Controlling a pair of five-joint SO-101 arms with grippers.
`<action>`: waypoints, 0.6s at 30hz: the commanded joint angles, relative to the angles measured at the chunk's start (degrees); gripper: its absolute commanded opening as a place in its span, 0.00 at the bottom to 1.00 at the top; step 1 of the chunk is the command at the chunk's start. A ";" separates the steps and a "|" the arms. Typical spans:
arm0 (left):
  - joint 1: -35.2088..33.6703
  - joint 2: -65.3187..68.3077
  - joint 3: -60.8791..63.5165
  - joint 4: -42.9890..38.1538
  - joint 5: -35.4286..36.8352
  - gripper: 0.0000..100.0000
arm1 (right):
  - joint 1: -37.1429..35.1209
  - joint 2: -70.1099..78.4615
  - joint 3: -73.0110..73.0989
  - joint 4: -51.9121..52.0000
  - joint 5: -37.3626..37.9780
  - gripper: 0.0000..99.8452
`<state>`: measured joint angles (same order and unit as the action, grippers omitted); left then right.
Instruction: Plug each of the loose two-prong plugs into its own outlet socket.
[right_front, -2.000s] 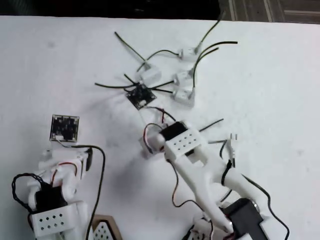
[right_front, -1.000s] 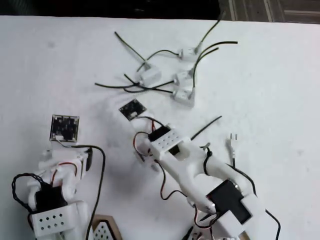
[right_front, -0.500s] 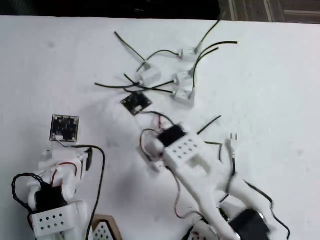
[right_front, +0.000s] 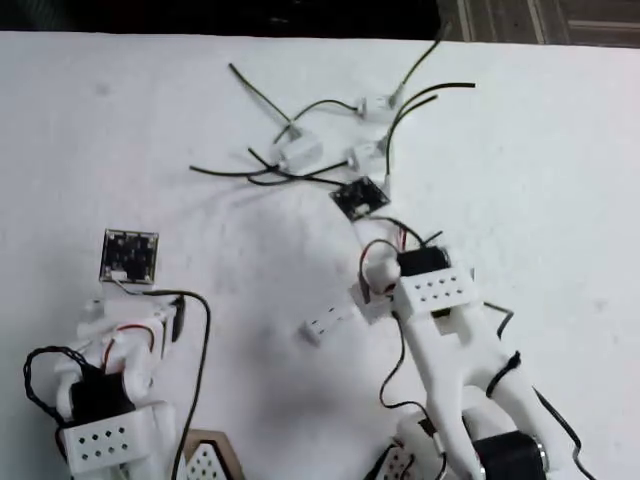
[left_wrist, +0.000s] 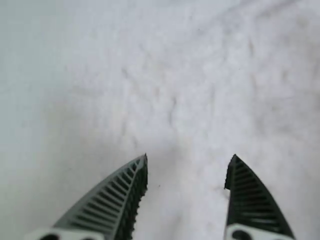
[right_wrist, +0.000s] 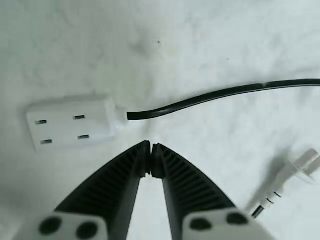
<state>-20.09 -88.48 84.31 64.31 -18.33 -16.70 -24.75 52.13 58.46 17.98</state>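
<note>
Near the white rectangular plastic outlet block (right_wrist: 75, 122) | right tool (right_wrist: 150, 159) pressed together, empty | left tool (left_wrist: 186, 165) spread | part your right tool, grip the white two-prong plug (right_wrist: 295, 167) squarely.

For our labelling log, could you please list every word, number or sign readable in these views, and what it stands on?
No text can be read.
The white outlet block shows only slots, no print.
The white plug is blurred; no marking can be made out.
The dark square board on an arm's wrist has pale specks too small to read.
</note>
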 joint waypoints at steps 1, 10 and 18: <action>-0.22 -0.57 -0.35 -0.18 -0.53 0.26 | -0.84 0.22 3.52 -6.73 0.53 0.02; -0.22 -0.57 -0.35 -0.18 -0.53 0.26 | -1.27 0.31 10.02 -20.70 0.53 0.02; -0.22 -0.57 -0.35 -0.18 -0.53 0.26 | -1.27 0.22 10.02 -23.52 -2.02 0.02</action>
<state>-20.09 -88.48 84.31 64.31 -18.33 -17.32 -24.48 62.51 35.69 17.89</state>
